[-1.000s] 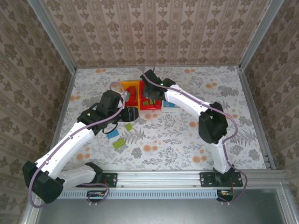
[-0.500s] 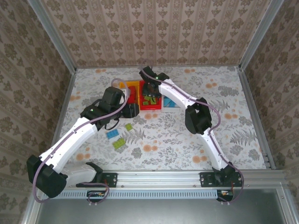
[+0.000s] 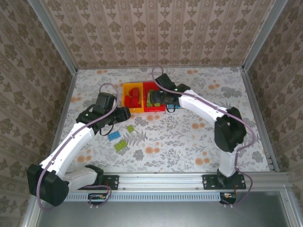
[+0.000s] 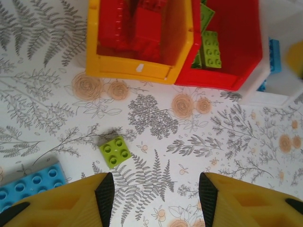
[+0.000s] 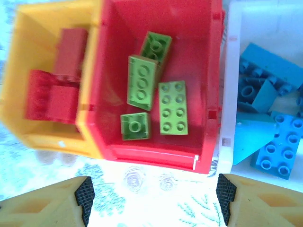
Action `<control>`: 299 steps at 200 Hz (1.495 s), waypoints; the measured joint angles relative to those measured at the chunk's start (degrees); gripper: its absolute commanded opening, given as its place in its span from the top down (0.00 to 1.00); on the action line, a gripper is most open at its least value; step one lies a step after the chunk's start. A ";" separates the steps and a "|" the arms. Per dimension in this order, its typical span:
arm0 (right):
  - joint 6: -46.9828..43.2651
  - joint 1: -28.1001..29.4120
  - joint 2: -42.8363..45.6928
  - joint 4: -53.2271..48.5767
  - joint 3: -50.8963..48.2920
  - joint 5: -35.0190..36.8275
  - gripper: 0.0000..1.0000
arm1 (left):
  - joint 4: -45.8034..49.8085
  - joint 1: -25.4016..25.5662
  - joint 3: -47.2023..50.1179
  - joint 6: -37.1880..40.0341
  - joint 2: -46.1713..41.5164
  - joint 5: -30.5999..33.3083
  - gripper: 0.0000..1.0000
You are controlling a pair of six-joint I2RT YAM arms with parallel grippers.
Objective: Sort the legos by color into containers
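Two sets of jaws are standing open, and neither is holding anything.

The left jaws are hanging well apart over the flowered worktop [image 4: 246, 156], with only bare pattern lying between their black pads [image 4: 105, 191]. Just ahead of the left-hand pad a small square lime green lego [image 4: 115, 151] is lying flat, studs up. Just outside that same pad a light blue lego [image 4: 31, 182] is lying, cut off by the edge of the view. Farther ahead, the three containers are sitting side by side and touching. The yellow-orange container [image 4: 137, 72] is lying ahead and slightly to the left, with red legos [image 4: 132, 28] in it. The red container [image 4: 227, 81] is lying ahead and to the right.

From above, a second lime green lego [image 3: 121, 145] is lying behind these jaws, just nearer the arm bases than the blue one.

The right jaws are gaping wide, their pads [image 5: 85, 196] standing at the two lower corners of the wrist view. Straight ahead, between the two fingers' lines, the red container's near rim is showing, and four green legos [image 5: 143, 82] are lying loose inside, only one of them studs up. To the left of it the yellow-orange container is holding its red bricks. To the right the white container [image 5: 227, 94] is holding a heap of blue legos [image 5: 270, 151].
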State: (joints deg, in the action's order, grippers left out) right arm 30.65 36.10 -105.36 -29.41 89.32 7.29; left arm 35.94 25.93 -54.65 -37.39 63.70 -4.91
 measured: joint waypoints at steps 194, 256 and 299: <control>-17.27 9.90 21.81 27.74 -34.77 -13.79 0.21 | 3.76 3.23 -5.53 -16.65 33.86 1.27 0.39; -17.05 9.90 21.81 27.76 -34.82 -13.77 0.21 | 2.84 3.28 -6.86 -16.33 36.72 1.64 0.76; -14.56 6.91 25.42 27.50 -35.63 -11.41 0.22 | 7.34 5.97 -13.33 -13.90 35.28 4.98 0.82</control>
State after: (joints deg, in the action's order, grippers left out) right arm 16.10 43.00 -79.94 -1.91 53.69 -4.12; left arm 43.29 31.90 -67.99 -51.29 98.98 0.08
